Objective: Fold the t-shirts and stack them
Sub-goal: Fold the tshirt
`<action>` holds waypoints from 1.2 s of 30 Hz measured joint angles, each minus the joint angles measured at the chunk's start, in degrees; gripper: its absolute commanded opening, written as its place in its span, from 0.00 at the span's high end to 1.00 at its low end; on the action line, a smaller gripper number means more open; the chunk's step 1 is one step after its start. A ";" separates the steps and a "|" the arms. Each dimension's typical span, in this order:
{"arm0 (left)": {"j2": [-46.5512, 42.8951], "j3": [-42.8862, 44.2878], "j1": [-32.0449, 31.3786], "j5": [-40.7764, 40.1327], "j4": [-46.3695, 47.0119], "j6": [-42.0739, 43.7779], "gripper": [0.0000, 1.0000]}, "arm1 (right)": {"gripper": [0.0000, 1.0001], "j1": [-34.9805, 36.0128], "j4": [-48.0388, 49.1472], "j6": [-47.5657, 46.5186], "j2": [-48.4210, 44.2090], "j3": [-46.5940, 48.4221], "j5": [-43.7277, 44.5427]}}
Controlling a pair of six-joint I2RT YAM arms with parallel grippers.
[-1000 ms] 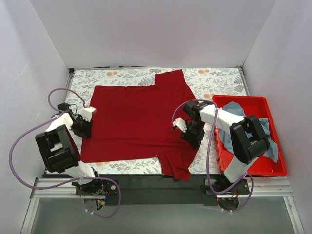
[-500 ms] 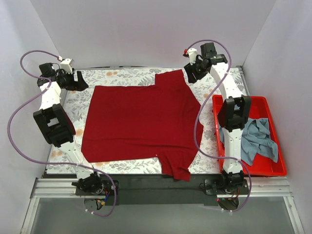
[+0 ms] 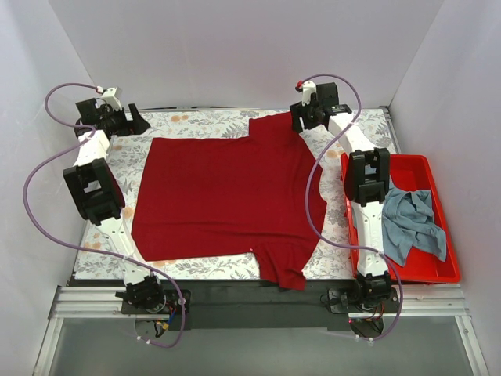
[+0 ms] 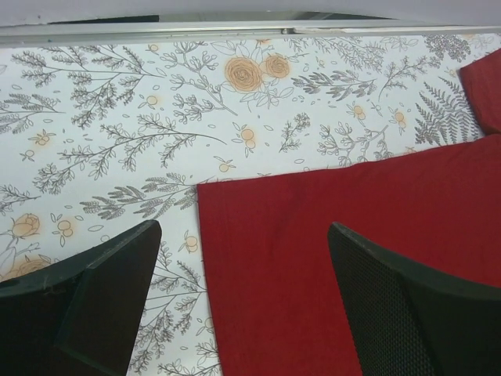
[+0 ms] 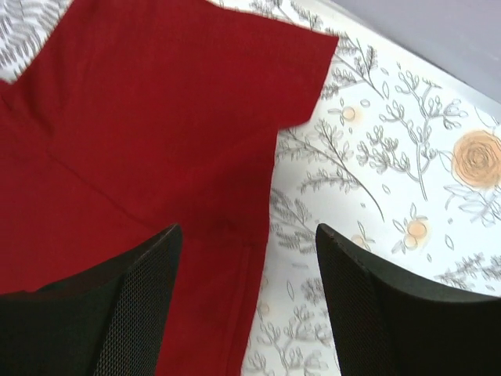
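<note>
Black left claw (image 3: 135, 121) gapes over the flower-printed table (image 3: 196, 121). Dark red cloth t-shirt (image 3: 227, 196) lies flat, lengthwise left-right, hem left, sleeves right. Right claw (image 3: 301, 117) gapes over its far sleeve. Grey-blue t-shirt (image 3: 411, 223) crumples in a red plastic bin (image 3: 407, 270).

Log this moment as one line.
dark red t-shirt: spread flat | left end effector: open over corner | right end effector: open over sleeve | grey-blue t-shirt: in bin

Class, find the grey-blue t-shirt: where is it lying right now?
In the top view, the grey-blue t-shirt lies crumpled in the red bin at the right edge of the table.
</note>
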 measured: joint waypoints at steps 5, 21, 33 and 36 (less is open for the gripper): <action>0.17 0.00 0.00 -0.02 1.18 0.35 0.12 | 0.25 0.00 4.98 4.04 2.38 0.02 -2.03; 5.64 1.42 -0.26 -1.46 0.76 2.97 0.10 | 0.34 -0.85 9.60 8.37 5.22 -4.52 -4.66; 13.90 10.62 -1.01 -5.01 -3.63 5.29 0.11 | 0.46 -1.07 9.94 9.20 6.97 -0.42 -7.58; 14.05 10.62 -1.03 -5.44 -4.55 5.57 0.11 | 0.46 -1.07 10.51 9.49 8.00 -0.39 -8.11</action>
